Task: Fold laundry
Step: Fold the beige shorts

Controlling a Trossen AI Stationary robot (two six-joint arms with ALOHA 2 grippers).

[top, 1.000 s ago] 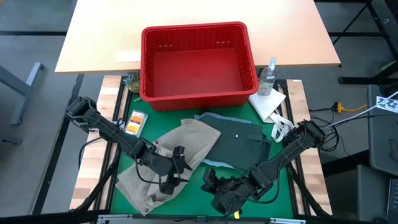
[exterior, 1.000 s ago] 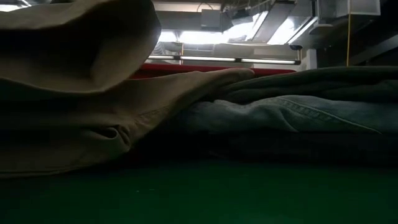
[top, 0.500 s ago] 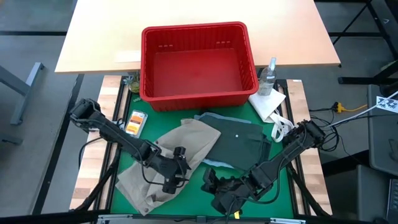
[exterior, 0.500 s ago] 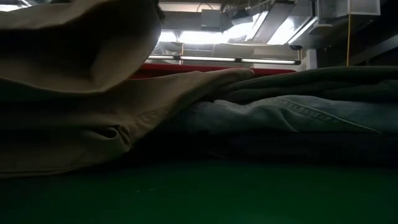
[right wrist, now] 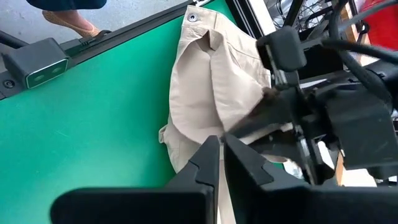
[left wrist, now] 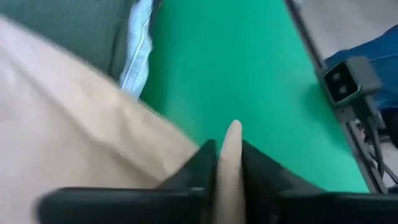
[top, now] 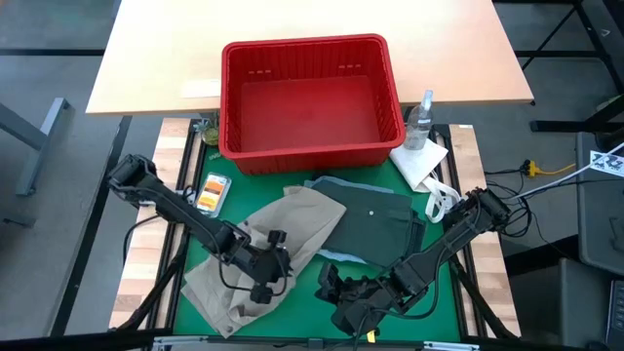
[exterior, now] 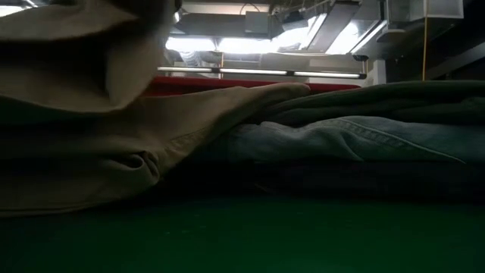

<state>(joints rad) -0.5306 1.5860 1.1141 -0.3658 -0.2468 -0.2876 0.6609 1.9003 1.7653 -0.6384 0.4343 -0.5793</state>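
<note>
The beige khaki piece (top: 261, 249) lies crumpled on the green mat (top: 312, 297) at the near left. It fills the left of the low view (exterior: 106, 159). My left gripper (top: 266, 283) is shut on the khaki piece's near right part. The dark olive piece (top: 378, 224) lies on light blue denim (exterior: 348, 140) at the middle. My right gripper (top: 330, 281) hovers at the near middle, its fingers (right wrist: 211, 152) almost together and aimed at the khaki piece (right wrist: 205, 81). My left gripper pinches a raised fold of the khaki piece (left wrist: 232, 135) between its two fingers; the fold's tip sticks out past the fingertips. The fingers slant down from the table's left. The rest of the garment lies slack on the mat. My right gripper: a pale strip shows in its narrow gap; I cannot tell whether it touches cloth.
A red basket (top: 307, 44) stands across the far side. A spray bottle (top: 421, 115) and a white cloth (top: 421, 164) are at the far right, an orange packet (top: 212, 191) at the left. Bare green mat (left wrist: 249, 68) shows near the front edge.
My left gripper has sunk a little onto the khaki piece and shut on a fold of it. In the low view the raised khaki hump at the upper left has drawn leftward. My right arm has kept still.
</note>
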